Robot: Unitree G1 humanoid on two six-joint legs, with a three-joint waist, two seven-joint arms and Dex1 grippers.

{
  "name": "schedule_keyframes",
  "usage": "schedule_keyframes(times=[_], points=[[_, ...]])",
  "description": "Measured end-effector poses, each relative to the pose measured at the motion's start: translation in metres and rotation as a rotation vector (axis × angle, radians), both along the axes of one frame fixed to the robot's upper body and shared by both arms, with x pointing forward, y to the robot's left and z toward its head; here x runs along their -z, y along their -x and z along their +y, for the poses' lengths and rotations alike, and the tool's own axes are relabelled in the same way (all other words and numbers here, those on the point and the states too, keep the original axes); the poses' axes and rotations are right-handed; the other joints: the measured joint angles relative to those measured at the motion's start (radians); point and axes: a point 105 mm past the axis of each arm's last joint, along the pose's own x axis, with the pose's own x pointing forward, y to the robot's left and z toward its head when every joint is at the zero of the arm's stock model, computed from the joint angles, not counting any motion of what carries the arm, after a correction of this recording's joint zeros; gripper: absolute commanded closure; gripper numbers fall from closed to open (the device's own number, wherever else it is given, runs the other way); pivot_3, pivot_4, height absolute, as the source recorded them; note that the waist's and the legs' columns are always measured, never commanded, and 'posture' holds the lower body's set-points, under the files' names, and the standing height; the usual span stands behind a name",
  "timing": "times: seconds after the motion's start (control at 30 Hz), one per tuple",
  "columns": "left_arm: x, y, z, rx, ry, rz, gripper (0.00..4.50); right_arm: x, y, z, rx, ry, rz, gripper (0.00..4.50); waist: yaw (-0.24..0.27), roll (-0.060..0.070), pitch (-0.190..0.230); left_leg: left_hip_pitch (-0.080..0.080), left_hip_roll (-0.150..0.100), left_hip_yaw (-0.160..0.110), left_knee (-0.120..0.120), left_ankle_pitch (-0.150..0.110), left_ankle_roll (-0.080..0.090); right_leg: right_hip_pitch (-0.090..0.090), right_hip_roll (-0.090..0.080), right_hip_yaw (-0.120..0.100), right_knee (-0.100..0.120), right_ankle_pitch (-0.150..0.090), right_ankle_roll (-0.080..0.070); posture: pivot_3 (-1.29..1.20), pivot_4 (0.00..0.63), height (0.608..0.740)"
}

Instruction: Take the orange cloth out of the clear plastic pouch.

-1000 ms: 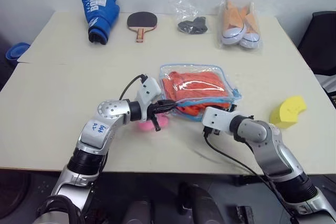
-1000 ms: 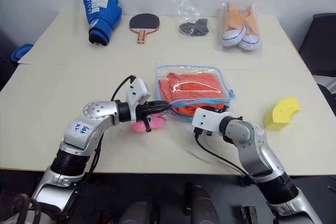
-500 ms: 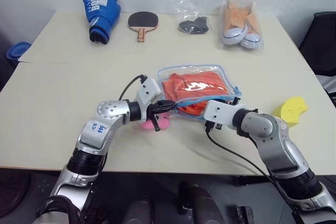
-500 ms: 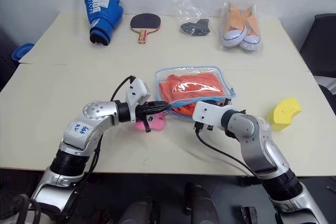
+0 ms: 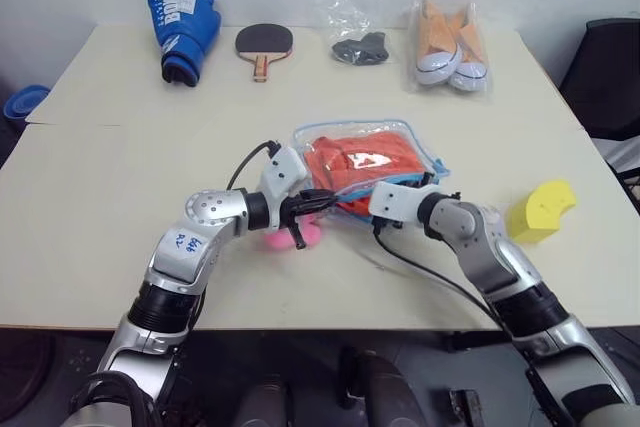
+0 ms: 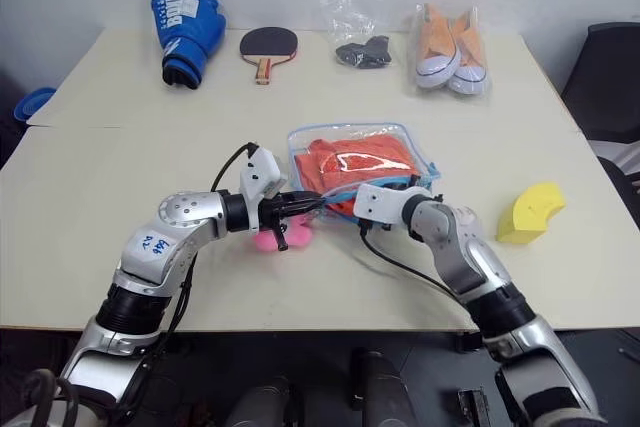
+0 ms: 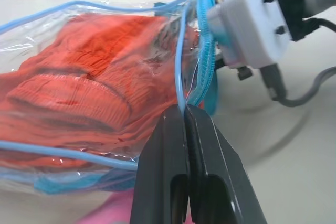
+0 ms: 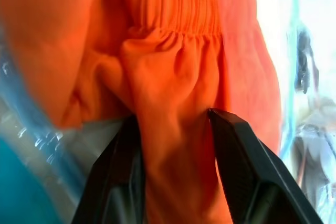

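The orange cloth (image 5: 362, 162) lies folded inside the clear plastic pouch (image 5: 420, 147) at table centre, a fold of it between the part-open fingers of the right gripper (image 8: 176, 171), which reaches into the pouch mouth, apparently to draw it out. At the pouch's eight o'clock, the left gripper (image 7: 185, 116) is clamped tight on the blue zipper edge, seemingly anchoring the pouch; bagged sneakers (image 5: 448, 42) sit at its one o'clock.

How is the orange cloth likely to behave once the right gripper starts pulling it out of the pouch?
The orange cloth shows gathered folds and an elastic-looking seam, so it will probably stretch and trail limply rather than come out as one piece. It fills the clear plastic pouch, so it may drag; the left gripper, pinching the pouch's edge, should resist that.
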Motion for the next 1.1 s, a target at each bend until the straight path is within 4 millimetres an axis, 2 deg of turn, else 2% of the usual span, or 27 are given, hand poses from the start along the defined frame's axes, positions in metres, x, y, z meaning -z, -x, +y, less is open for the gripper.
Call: schedule_keyframes(times=[0.1, 0.2, 0.33, 0.37, 0.57, 0.83, 1.0, 1.1], points=[[0.0, 0.0, 0.0, -0.004, 0.001, -0.001, 4.5, 0.001, -0.004, 0.002, 0.002, -0.01, -0.013, 2.62, 0.0, 0.0, 0.0, 0.0, 0.0, 0.0, 0.0, 0.0, 0.0, 0.0, 0.0, 0.0, 0.0, 0.0, 0.0, 0.0, 0.15, 0.74], [0.0, -0.001, -0.001, -0.007, 0.004, -0.001, 4.5, 0.003, -0.003, 0.002, -0.006, -0.013, -0.014, 3.16, 0.0, 0.0, 0.0, 0.0, 0.0, 0.0, 0.0, 0.0, 0.0, 0.0, 0.0, 0.0, 0.0, 0.0, 0.0, 0.0, 0.15, 0.74], [0.0, -0.002, -0.001, -0.014, 0.007, -0.001, 4.5, 0.009, 0.002, 0.002, -0.01, -0.018, -0.002, 4.38, 0.0, 0.0, 0.0, 0.0, 0.0, 0.0, 0.0, 0.0, 0.0, 0.0, 0.0, 0.0, 0.0, 0.0, 0.0, 0.0, 0.15, 0.74], [0.0, -0.002, 0.0, -0.017, 0.007, 0.001, 4.5, 0.01, 0.003, 0.002, -0.011, -0.02, -0.002, 4.45, 0.001, 0.0, 0.0, 0.0, 0.0, 0.0, 0.0, 0.0, 0.0, 0.0, -0.001, 0.0, 0.0, 0.0, 0.0, 0.0, 0.15, 0.74], [0.005, -0.008, 0.002, -0.056, -0.002, 0.008, 4.5, 0.011, 0.015, -0.003, -0.026, 0.004, -0.003, 4.45, 0.004, 0.0, 0.0, -0.001, 0.0, -0.001, 0.0, 0.0, 0.0, 0.0, -0.001, -0.001, 0.0, 0.0, 0.0, 0.0, 0.15, 0.74], [0.007, -0.036, 0.011, -0.206, -0.026, -0.035, 4.5, 0.017, 0.07, -0.009, -0.135, 0.136, 0.012, 4.45, 0.009, 0.0, 0.0, -0.001, 0.0, -0.002, -0.001, 0.0, 0.0, 0.0, 0.0, -0.001, -0.002, 0.0, 0.0, 0.0, 0.15, 0.74], [0.007, -0.052, 0.021, -0.272, -0.077, -0.097, 4.5, 0.018, 0.099, -0.012, -0.208, 0.145, 0.027, 4.45, 0.008, 0.0, 0.0, 0.0, 0.0, -0.001, -0.001, 0.0, 0.0, 0.0, 0.0, -0.001, -0.003, 0.0, 0.0, 0.0, 0.15, 0.74], [0.008, -0.065, 0.033, -0.317, -0.111, -0.119, 4.5, 0.016, 0.124, -0.017, -0.301, 0.139, 0.059, 4.45, 0.012, 0.0, 0.0, 0.0, -0.001, -0.001, -0.001, 0.0, 0.0, 0.001, 0.001, -0.001, -0.005, 0.0, 0.0, 0.0, 0.15, 0.74]])
